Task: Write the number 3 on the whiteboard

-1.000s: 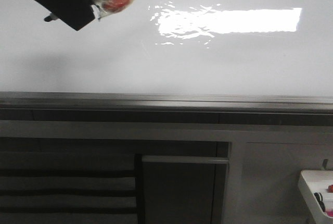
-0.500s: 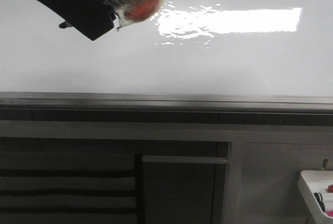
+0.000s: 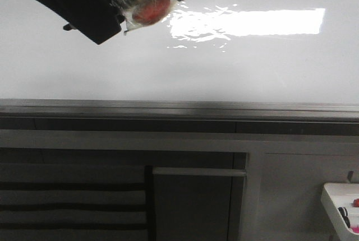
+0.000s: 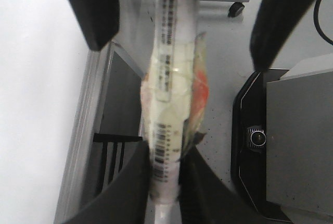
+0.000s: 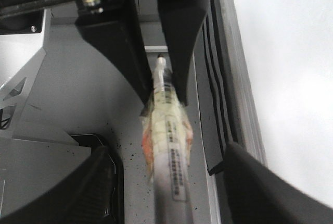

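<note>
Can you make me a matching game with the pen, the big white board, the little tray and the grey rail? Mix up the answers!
1. pen
2. board
3. tray
4. rail

A. shiny white, with a bright patch of light
B. low on the right in the front view
C. pinched in the left fingers
D. grey, along the board's lower edge

Pairs: 1-C, 2-A, 3-B, 4-D

A bright rectangular glare washes the glossy whiteboard [image 3: 224, 67]; the cabinet [image 3: 190, 196] below sits dim, and both wrist views are softly blurred.

No legible text; marker [image 4: 169, 78] print blurred
</note>
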`<state>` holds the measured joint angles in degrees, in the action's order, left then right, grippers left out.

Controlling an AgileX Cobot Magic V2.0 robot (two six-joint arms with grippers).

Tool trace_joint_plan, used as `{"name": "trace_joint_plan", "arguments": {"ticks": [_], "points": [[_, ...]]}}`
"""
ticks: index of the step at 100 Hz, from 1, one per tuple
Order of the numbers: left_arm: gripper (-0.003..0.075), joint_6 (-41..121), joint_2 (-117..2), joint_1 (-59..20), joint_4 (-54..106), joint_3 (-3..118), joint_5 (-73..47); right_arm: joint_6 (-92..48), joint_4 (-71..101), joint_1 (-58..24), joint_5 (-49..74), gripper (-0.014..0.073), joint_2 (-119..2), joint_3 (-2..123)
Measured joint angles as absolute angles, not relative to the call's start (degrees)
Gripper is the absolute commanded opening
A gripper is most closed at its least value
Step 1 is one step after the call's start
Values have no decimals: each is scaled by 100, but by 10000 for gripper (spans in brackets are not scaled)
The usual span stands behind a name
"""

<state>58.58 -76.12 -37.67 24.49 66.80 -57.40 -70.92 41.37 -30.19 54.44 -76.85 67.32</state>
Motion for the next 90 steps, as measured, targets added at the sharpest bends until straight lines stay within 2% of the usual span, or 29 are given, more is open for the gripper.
{"name": "trace_joint_plan", "arguments": {"ticks": [47, 54, 73, 90], "points": [[-19, 5871, -7612, -3767, 2449, 6680, -5730, -7143, 4220, -3019, 5445, 361, -7818, 6732], [-19, 5871, -7612, -3767, 2449, 6680, -5730, -7143, 4228, -3019, 5445, 315, -7818, 6732], [-18, 5871, -7612, -3767, 2449, 6680, -5704, -7143, 4243, -3019, 5496, 98, -7818, 6732], [10, 5884, -7612, -3770, 2377, 6680, -5668, -7143, 4243, -3019, 5499, -18, -7818, 6732]]}}
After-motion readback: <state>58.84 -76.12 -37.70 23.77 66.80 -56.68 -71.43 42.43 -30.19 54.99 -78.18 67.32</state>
